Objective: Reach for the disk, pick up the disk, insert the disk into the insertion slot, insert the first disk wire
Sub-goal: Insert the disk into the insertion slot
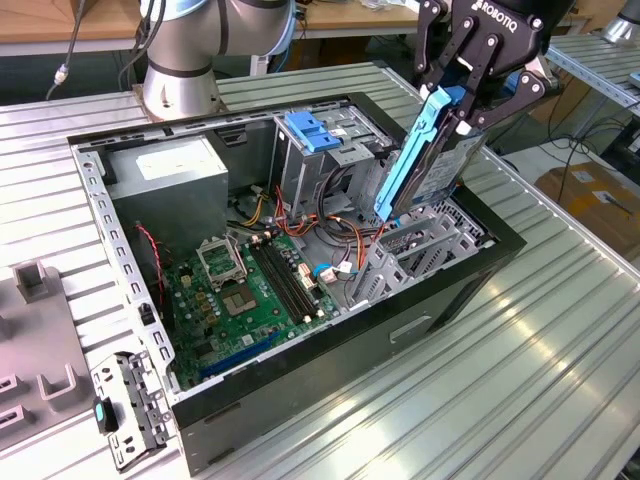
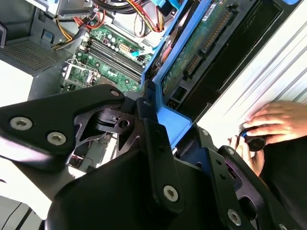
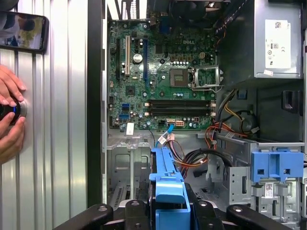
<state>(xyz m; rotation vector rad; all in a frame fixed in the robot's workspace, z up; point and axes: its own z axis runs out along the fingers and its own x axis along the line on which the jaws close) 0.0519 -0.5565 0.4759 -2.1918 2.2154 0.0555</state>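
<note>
Bright blue-framed disk (image 1: 425, 165), aslant in the tool (image 1: 462, 105)

We see white lettering across the body of the black gripper (image 1: 458, 105) in the exterior view. In the first wrist view, a white paper label (image 3: 278, 40) with small print and code marks sits on the grey metal power-supply box (image 3: 240, 48). The green motherboard (image 3: 163, 72) carries fine white markings and a small white sticker (image 3: 130, 128), of which we can make out only the name DELL.
</note>
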